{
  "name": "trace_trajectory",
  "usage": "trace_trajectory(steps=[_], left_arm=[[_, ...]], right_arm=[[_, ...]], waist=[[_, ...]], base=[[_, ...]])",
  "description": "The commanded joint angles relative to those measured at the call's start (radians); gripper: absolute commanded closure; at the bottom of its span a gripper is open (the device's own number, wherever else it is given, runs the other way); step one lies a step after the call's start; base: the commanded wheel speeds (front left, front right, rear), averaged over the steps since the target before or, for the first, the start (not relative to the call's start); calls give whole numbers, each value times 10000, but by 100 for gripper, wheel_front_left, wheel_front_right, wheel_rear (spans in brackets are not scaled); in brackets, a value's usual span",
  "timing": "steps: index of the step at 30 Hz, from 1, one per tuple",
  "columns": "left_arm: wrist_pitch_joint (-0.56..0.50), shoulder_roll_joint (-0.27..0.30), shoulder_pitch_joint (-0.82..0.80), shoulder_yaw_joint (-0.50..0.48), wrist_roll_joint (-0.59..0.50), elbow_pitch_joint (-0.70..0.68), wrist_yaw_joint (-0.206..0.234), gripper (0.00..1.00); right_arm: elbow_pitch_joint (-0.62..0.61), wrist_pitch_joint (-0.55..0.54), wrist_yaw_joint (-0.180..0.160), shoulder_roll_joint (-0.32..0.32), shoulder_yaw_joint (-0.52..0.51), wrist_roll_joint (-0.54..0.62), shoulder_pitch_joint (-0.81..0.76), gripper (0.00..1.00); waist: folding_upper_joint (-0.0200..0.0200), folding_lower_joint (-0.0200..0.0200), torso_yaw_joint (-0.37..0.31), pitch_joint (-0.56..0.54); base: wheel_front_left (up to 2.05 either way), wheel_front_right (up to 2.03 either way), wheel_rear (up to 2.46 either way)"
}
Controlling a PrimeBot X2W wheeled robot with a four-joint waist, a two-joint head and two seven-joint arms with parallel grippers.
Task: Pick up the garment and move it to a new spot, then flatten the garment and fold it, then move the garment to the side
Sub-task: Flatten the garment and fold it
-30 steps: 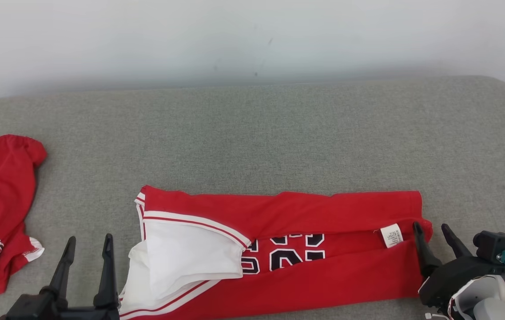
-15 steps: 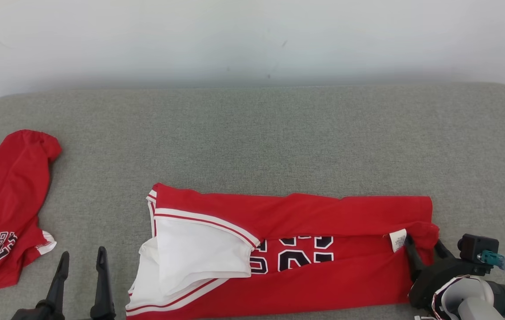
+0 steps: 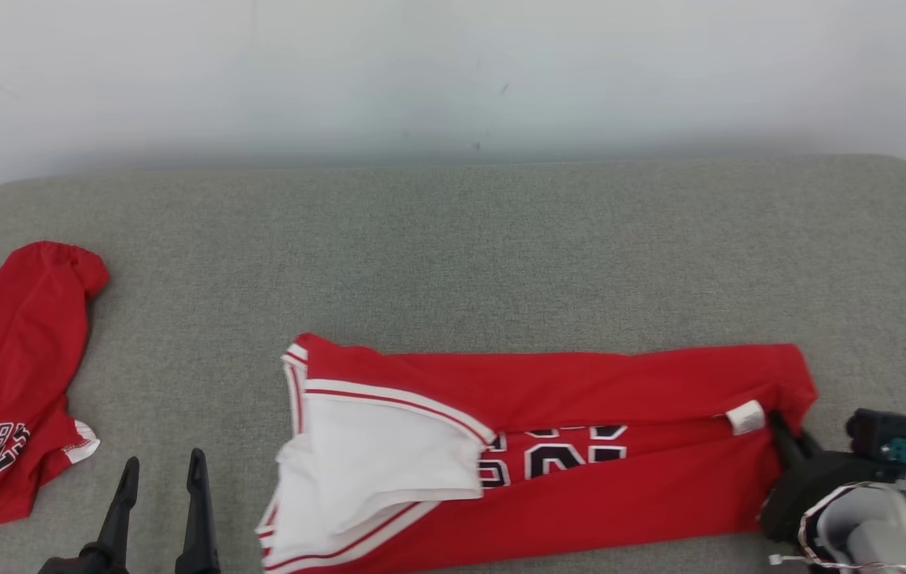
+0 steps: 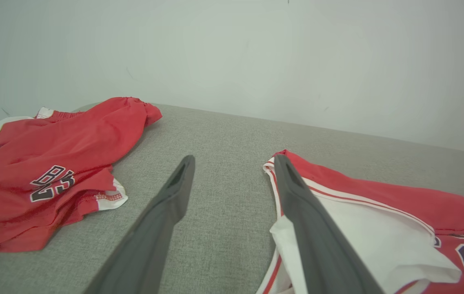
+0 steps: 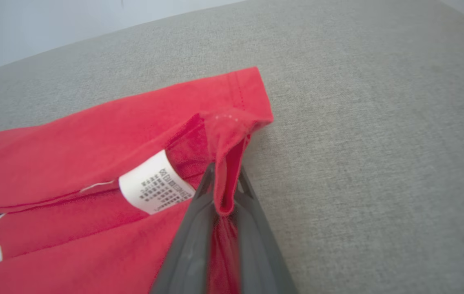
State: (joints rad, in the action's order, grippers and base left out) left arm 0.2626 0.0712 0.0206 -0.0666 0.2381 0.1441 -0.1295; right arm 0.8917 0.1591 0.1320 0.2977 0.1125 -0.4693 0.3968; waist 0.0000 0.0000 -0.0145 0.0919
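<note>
The garment (image 3: 580, 383) is a red jersey with white trim and dark numbers, folded into a long strip across the grey cushioned surface (image 3: 453, 255). My right gripper (image 3: 781, 424) is shut on the garment's right end, beside the white care label (image 3: 746, 417). The right wrist view shows a fold of the red hem (image 5: 232, 134) pinched between the fingers of the right gripper (image 5: 223, 175), next to the label (image 5: 156, 188). My left gripper (image 3: 164, 466) stands open and empty, just left of the jersey's white-lined end (image 4: 378, 196); in the left wrist view the left gripper (image 4: 234, 163) points over bare cushion.
A second red garment (image 3: 6, 375) lies crumpled at the far left, also seen in the left wrist view (image 4: 52, 163). A pale wall (image 3: 453, 72) rises behind the surface. Bare cushion stretches behind and to the right of the jersey.
My right gripper has closed on the jersey's right hem, and the jersey has slid a little to the right. The left gripper stays open.
</note>
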Motion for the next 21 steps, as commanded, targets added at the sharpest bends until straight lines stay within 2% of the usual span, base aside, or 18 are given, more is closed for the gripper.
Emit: trace_trajectory(steps=[1,7,11,16,21], left_arm=[[18,-20,128,8,-60,5,-13,0],[18,-24,209,59,-105,35,-14,0],[18,-1,225,26,-129,71,-14,0],[18,22,349,-114,-225,50,-13,0],[18,-23,395,-188,-260,77,-3,0]], right_arm=[[55,68,-19,145,-63,-60,82,100],[257,279,-20,995,-352,-51,303,100],[150,357,-20,1260,-499,-11,313,100],[-726,333,-20,923,-361,-140,106,100],[-2369,-33,-20,394,-72,-420,-303,100]], waist=[[0,0,-19,-20],[0,0,-64,-124],[0,0,-89,-230],[0,0,-183,-325],[0,0,-229,-392]], base=[[0,0,0],[0,0,0],[0,0,0],[0,0,0],[0,0,0]])
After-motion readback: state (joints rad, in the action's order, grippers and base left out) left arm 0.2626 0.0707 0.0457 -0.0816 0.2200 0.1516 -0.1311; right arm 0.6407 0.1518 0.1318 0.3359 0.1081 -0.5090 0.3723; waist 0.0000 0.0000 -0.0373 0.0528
